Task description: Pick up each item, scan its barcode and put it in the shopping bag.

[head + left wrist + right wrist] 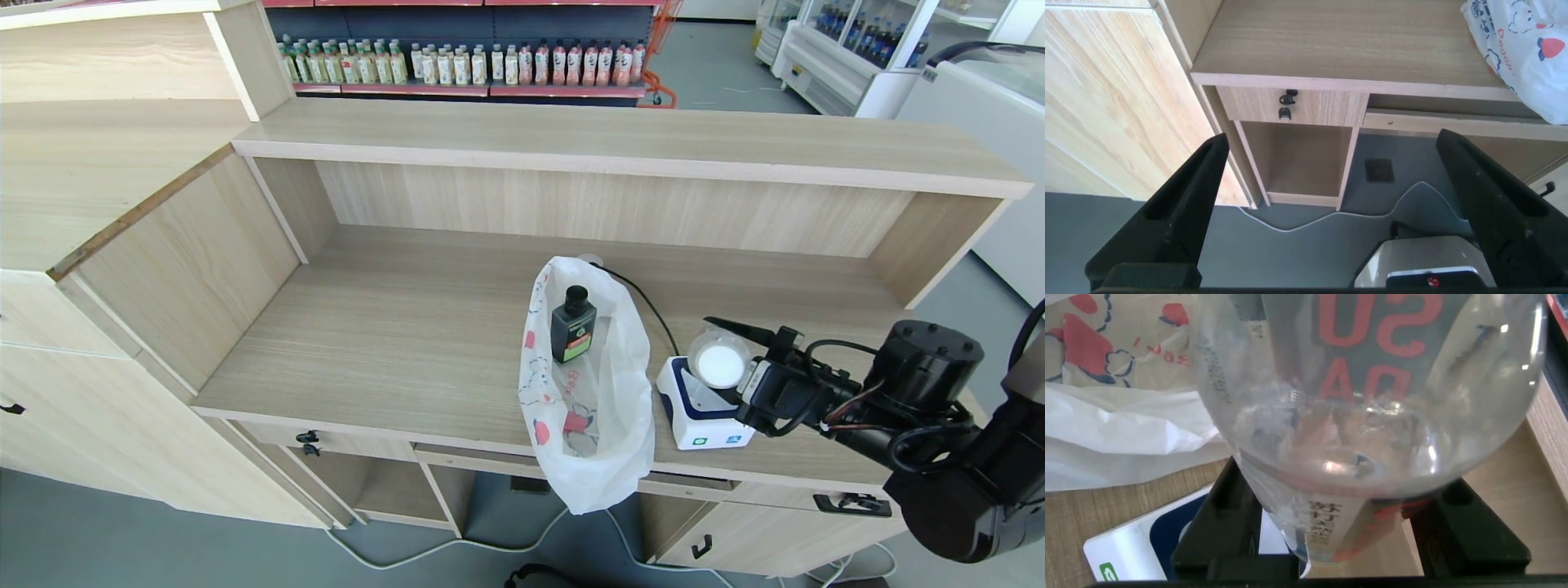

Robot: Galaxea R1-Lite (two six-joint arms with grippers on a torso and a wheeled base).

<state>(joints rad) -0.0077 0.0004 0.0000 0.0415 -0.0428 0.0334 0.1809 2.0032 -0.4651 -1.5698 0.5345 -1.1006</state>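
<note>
We are gripping a clear bottle (717, 363) in our right end effector (729, 358), whose fingers are closing on the bottle's two sides. The bottle is upright, its white cap turned up toward the head camera, and it is hovering just above the scanner (702, 412). In the right wrist view, red lettering is showing through the clear wall.

The white and blue scanner is sitting on the desk (408, 327) near the front edge, just beside the bag (629, 384) on its right side. A black cable (645, 302) is running from the scanner back behind the bag.

The white bag with its red print is standing open on the desk, and its lower end is drooping over the front edge. A dark bottle (572, 327) with a black cap is lying inside it.

We are keeping our left end effector (1333, 163) spread wide with nothing between its fingers. It is facing the front of the desk, toward a drawer (1290, 104) with a key in its lock.
</note>
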